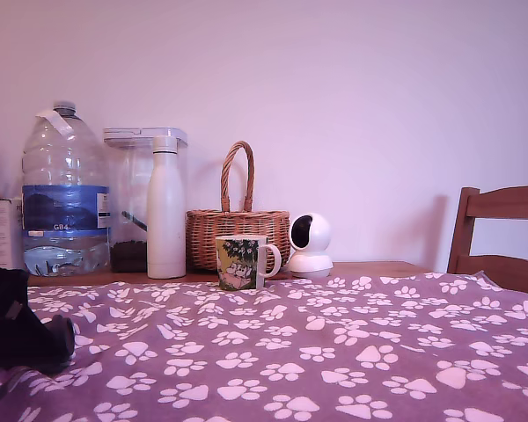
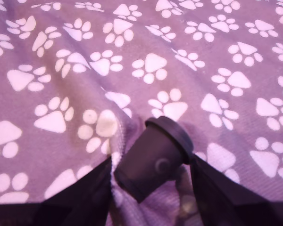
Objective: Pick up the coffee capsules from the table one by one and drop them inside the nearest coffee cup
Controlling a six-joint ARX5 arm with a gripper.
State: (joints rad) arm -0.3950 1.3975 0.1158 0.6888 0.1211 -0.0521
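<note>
You've got one coffee capsule (image 2: pixel 153 157) in sight, dark and lying on its side on the paw-print cloth (image 2: pixel 179 70), flanged rim tilted up. It sits right between the two fingers of your end effector (image 2: pixel 151 188), whose jaws are spread just wider than the capsule; whether the pads touch it, you can't tell from the wrist view.

Look to the exterior view: one coffee cup (image 1: pixel 243 262), a green patterned mug with its handle toward that view's right, stands near the far edge of the table (image 1: pixel 370 268), well apart from the arm. Behind it along that far edge, count one wicker basket (image 1: pixel 238 230), one white bottle (image 1: pixel 166 211), one big water jug (image 1: pixel 64 193), one clear lidded container (image 1: pixel 132 202) and one small white camera (image 1: pixel 310 244). One wooden chair (image 1: pixel 502 233) stands past the table's edge at that view's right.

Your arm (image 1: pixel 18 325) is low, a dark mass down on the cloth at the near edge on the exterior view's left, end effector down at the cloth.
</note>
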